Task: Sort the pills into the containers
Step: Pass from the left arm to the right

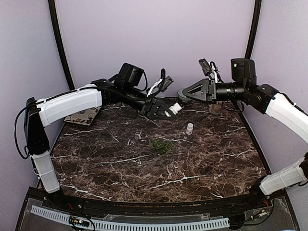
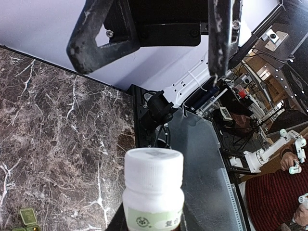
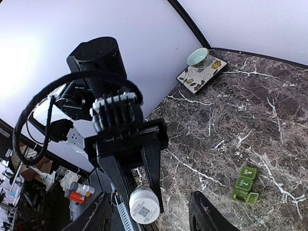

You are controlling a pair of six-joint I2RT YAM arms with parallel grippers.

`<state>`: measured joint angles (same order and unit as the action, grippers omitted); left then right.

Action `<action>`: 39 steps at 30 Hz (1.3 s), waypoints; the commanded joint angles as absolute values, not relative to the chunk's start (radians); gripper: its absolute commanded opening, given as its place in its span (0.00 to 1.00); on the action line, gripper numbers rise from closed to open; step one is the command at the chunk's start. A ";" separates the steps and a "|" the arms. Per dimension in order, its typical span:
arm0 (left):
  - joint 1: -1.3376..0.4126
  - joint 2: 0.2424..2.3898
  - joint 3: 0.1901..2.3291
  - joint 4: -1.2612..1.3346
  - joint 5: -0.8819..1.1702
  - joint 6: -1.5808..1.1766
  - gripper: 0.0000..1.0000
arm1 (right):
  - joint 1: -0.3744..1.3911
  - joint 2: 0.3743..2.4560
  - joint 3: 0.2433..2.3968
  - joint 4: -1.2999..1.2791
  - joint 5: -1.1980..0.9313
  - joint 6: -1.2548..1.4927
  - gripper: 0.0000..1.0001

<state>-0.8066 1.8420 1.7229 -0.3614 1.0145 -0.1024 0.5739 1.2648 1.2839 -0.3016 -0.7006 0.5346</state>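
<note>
Pill bottle (image 1: 176, 109) held aloft by our left gripper (image 1: 161, 109) above the marble table's (image 1: 120, 178) far edge.
We pinch its body; light, rigid, smooth plastic, so we'd take the ribbed cap with our right gripper (image 3: 149, 214), whose fingers stand spread.

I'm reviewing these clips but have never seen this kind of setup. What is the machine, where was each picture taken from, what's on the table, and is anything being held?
Two robot arms are bolted at the near edge of a dark marble table. One picture comes from a fixed camera above and behind them; the other two from cameras on each wrist. The left pincer is shut on a white pill bottle, holding it above the table. The right pincer is open, holds nothing and faces that bottle. On the table lie a small white vial, a green pill organizer and, at the far left corner, a patterned tray with a small bowl on it.
</note>
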 commanded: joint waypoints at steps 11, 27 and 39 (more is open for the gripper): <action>-0.784 1.888 1.795 -0.329 1.173 -0.186 0.00 | 0.615 1.299 1.309 -0.346 -0.789 0.459 0.55; -0.776 1.902 1.800 -0.297 1.199 -0.214 0.00 | 0.641 1.343 1.332 -0.363 -0.806 0.444 0.43; -0.772 1.908 1.805 -0.289 1.197 -0.213 0.00 | 0.651 1.368 1.369 -0.396 -0.808 0.430 0.13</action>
